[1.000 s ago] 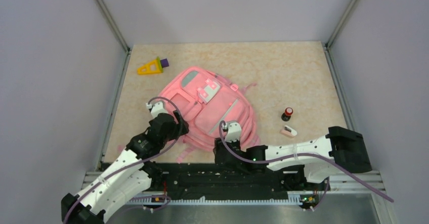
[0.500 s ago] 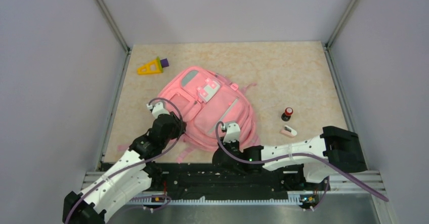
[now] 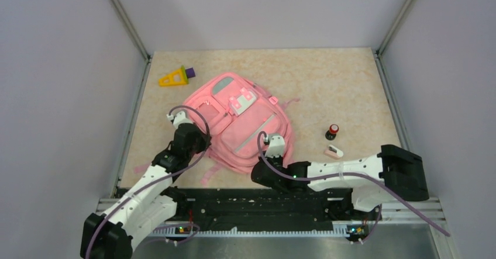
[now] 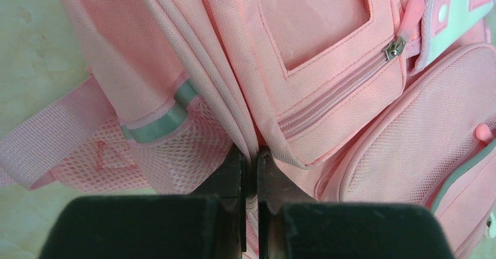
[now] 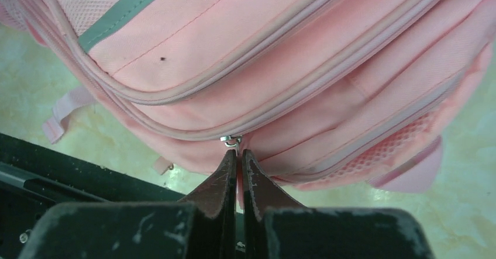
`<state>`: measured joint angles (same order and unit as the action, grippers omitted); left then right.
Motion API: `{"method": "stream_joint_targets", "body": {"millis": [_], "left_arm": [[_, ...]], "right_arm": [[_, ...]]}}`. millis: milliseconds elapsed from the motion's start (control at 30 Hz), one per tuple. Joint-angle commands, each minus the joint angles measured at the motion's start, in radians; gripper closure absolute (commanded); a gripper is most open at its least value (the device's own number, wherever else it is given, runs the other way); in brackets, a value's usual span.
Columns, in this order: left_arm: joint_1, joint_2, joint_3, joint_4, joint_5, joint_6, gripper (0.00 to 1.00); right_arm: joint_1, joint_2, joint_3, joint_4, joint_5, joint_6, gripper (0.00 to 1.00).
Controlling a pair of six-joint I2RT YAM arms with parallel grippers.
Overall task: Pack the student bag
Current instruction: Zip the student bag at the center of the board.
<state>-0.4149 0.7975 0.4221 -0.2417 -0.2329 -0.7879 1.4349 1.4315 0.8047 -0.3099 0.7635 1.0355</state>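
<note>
Backpack [image 3: 237,127]: pink, striped grey-green, patched white; pink mesh is seen at one side.
Table [image 3: 327,83]: beige, mottled like marble.
Triangle [image 3: 172,79]: yellow.
Block [image 3: 189,71]: purple.
Small bottle [image 3: 332,132]: black, capped red.
Arms [image 3: 345,170]: white and black, cabled in purple.

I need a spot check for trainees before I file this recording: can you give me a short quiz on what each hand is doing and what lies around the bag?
1. True or false: the left hand is shut on a fold of the student bag.
2. The right hand pinches: A a shoulder strap; B the zipper pull; C a mesh pocket.
3. How many small loose things lie on the table right of the bag?
Key: 1 true; 2 B; 3 two, the red-capped bottle and the small pink piece.
</note>
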Motion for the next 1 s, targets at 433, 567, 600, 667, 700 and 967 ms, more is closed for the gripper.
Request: {"method": "stream_joint_targets", "body": {"millis": [433,567,600,667,700,967], "left_arm": [[0.099,0.142,0.126,0.103,-0.063,0.298,1.00],[0.105,0.183,0.148,0.121,-0.075,0.324,1.00],[0.106,0.193,0.152,0.127,-0.076,0.330,1.00],[0.108,0.214,0.161,0.135,-0.080,0.341,1.00],[0.108,0.224,0.168,0.138,-0.081,0.346,1.00],[0.106,0.277,0.285,0.034,-0.035,0.469,0.85]], "right_arm": [[-0.308,-0.090,-0.051,0.121,-0.021,-0.602,1.00],[-0.397,-0.081,-0.075,0.216,-0.045,-0.692,1.00],[-0.420,-0.078,-0.082,0.250,-0.058,-0.712,1.00],[-0.468,-0.068,-0.096,0.338,-0.083,-0.754,1.00],[-0.487,-0.061,-0.099,0.368,-0.091,-0.775,1.00],[-0.593,-0.063,-0.033,0.379,-0.257,-0.824,1.00]]}}
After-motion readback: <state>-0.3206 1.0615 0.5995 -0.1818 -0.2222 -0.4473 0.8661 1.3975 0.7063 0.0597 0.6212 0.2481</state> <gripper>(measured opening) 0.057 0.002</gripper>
